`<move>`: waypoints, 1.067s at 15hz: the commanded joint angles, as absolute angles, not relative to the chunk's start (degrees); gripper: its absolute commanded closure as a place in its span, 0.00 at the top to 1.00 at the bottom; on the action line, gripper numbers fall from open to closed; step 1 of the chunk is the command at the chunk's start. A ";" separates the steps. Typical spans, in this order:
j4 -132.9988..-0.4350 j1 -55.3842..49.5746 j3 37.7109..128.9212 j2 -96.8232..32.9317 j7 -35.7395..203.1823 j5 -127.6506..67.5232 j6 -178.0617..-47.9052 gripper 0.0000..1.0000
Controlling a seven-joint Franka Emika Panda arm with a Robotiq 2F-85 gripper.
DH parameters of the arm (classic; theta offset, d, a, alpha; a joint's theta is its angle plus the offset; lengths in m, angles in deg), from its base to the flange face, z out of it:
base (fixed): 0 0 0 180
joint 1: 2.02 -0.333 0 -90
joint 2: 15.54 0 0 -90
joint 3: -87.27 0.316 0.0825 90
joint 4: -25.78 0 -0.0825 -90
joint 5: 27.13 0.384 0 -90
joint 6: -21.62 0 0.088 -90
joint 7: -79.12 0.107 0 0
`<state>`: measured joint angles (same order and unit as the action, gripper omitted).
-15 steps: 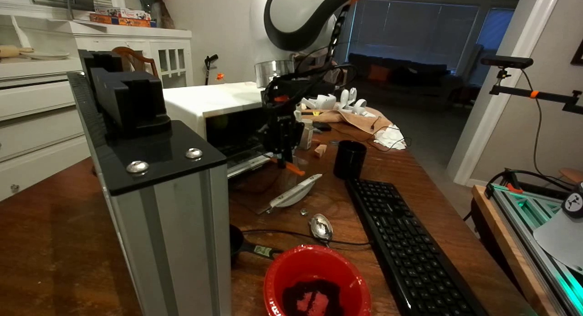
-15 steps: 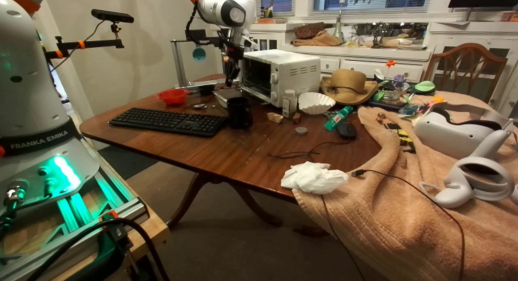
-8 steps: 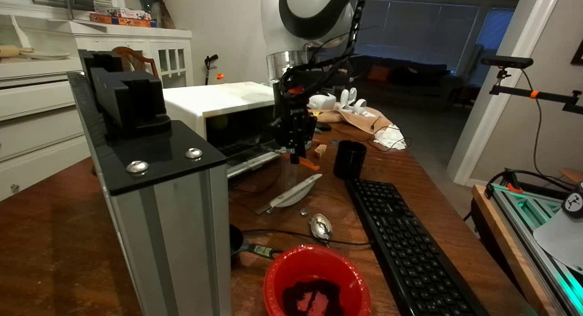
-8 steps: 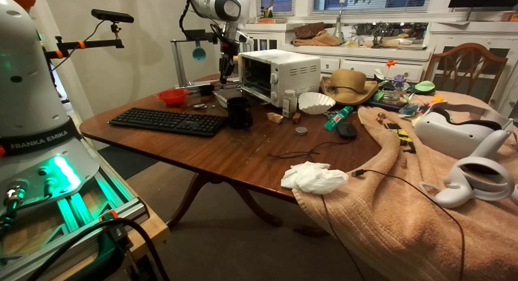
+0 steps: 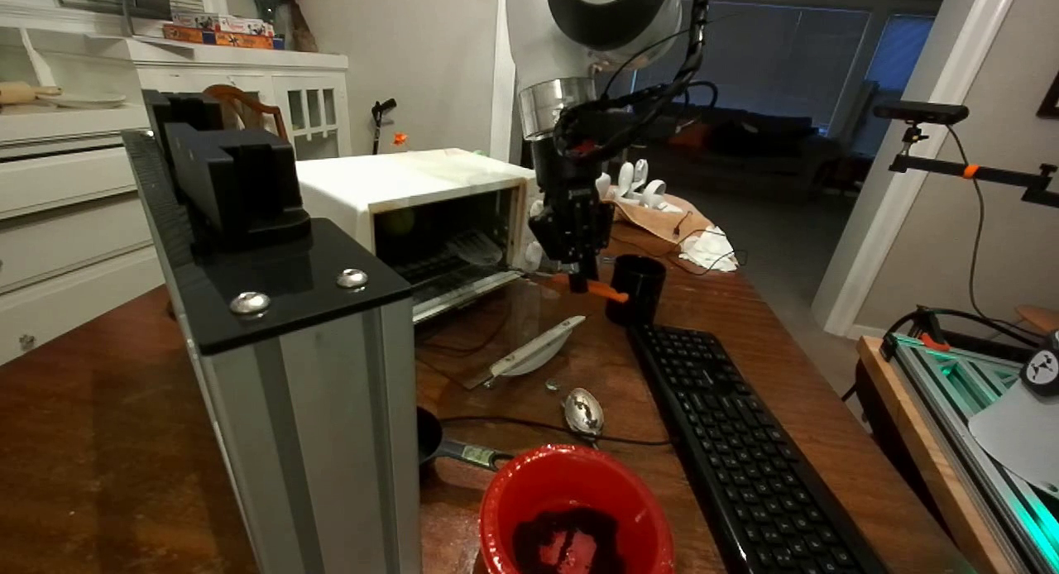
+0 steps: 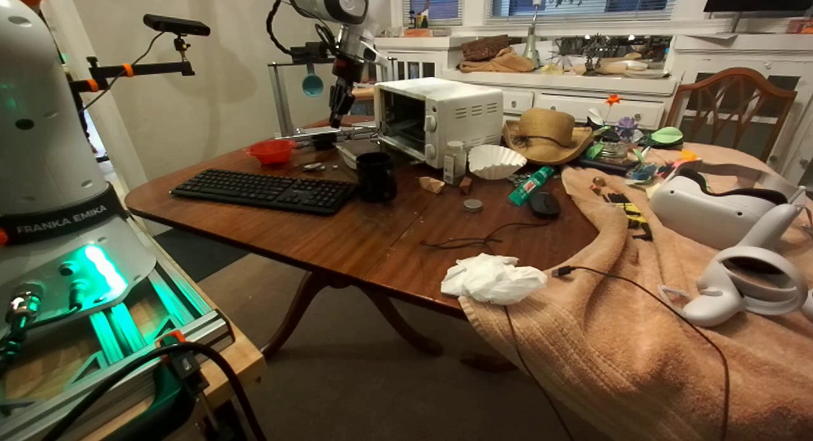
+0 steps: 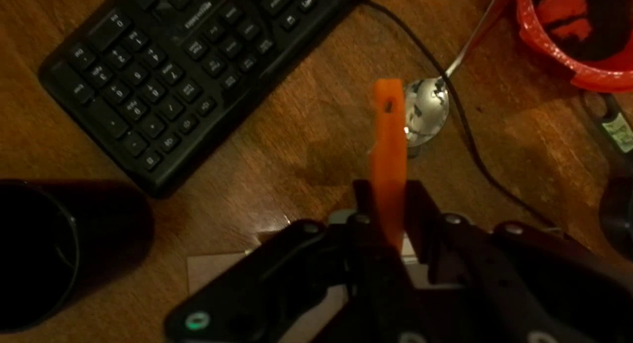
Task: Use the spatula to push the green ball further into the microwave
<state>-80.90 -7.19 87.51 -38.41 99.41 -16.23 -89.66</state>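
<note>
In an exterior view, the claw (image 5: 582, 281) is closed on the orange spatula (image 5: 610, 291), hanging above the wooden table (image 5: 83, 442). The white microwave (image 5: 414, 175) stands at 10 o'clock from the claw, its dark inside showing. The green ball (image 5: 400, 220) appears in there only faintly, towards the opening's 10 o'clock corner. A pale, see-through shape (image 5: 476, 248) shows in the opening too, roughly in line with the spatula; whether it belongs to the spatula, I cannot tell. From the claw, the black mug (image 5: 639, 278) is at 3 o'clock, the keyboard (image 5: 749, 458) at 5, the spoon (image 5: 584, 413) and the red bowl (image 5: 579, 471) at 6.

In an exterior view that takes in a straw hat (image 6: 545, 129), the claw points down at the microwave's 9 o'clock, apart from it. The hat is at the microwave's 3 o'clock, a paper filter (image 6: 497, 162) at 4 and a bottle (image 6: 454, 163) at 5. The microwave's inside is too dark here to make out the ball.

In the wrist view, the claw comes in from 6 o'clock, its fingers (image 7: 363, 199) pressed to both sides of the orange handle (image 7: 388, 150), whose holed end points to 12. From the fingers, the spoon lies at 1 o'clock, the red bowl at 2, the mug at 9 and the keyboard at 10.
</note>
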 commanded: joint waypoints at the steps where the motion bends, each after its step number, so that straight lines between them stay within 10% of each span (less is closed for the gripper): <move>1: -86.84 -5.57 87.83 -33.03 97.07 -14.51 -86.41 0.05; 16: -96.92 0.78 84.18 -21.20 90.45 -9.14 -69.43 0.05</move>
<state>-94.51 -1.45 85.67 -23.89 92.78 -12.31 -72.14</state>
